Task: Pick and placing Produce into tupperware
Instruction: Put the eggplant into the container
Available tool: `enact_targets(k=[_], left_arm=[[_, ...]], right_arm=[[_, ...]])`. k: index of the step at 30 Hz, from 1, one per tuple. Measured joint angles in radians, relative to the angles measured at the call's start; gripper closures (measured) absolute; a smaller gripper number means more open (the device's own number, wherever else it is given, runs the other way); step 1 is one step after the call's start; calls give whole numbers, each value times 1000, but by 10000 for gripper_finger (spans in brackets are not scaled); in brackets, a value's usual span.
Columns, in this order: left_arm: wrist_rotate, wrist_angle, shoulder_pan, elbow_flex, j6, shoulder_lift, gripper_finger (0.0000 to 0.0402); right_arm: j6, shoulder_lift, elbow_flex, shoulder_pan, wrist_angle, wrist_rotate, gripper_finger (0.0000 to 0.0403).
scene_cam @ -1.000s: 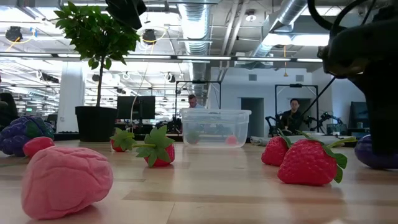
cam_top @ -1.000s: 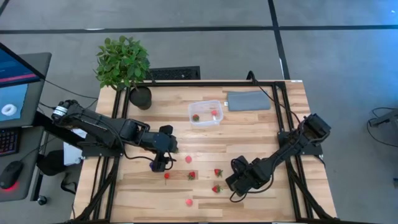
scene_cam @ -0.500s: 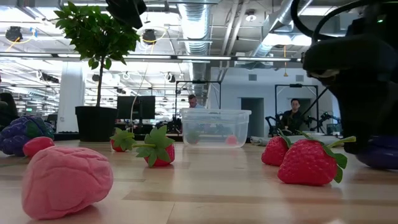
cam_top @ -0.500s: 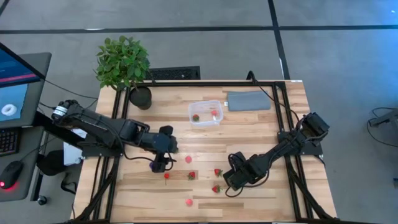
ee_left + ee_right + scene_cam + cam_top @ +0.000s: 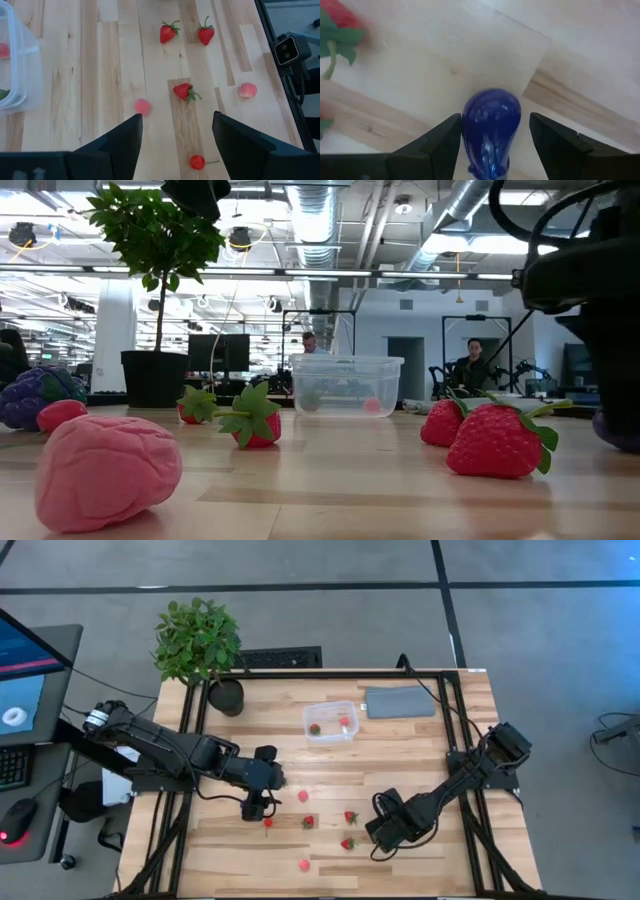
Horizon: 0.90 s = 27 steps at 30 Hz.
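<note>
On a pale wooden bench (image 5: 420,740) in an open office with exposed ducts, the right gripper (image 5: 491,145) has its fingers spread around a dark purple piece (image 5: 491,120), while the left gripper (image 5: 175,142), fingers spread and empty, hovers above scattered strawberries (image 5: 185,91), the tupperware (image 5: 331,721) well apart.

Pale wooden plank table (image 5: 420,755) with visible grain and a matt finish. A clear, smooth plastic tupperware box (image 5: 331,721). A glossy, smooth dark blue-purple toy piece (image 5: 491,120). A matt, lumpy pink toy fruit (image 5: 105,470). Matt black gripper fingers (image 5: 239,145).
</note>
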Motion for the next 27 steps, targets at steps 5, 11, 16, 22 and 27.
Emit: enact_targets(k=[5, 11, 16, 22, 27], left_arm=[[0, 1, 0, 0, -1, 0, 172], [0, 17, 0, 0, -9, 0, 172], [1, 25, -5, 0, -16, 0, 172], [8, 26, -5, 0, -16, 0, 172], [-13, 28, -4, 0, -15, 0, 172]], right_arm=[[59, 0, 0, 36, -9, 0, 143], [91, 59, 5, 61, 33, -29, 143], [134, 71, 8, 65, 35, -5, 142], [128, 38, -4, 64, 9, 17, 143], [130, 31, -34, 64, 68, 22, 143]])
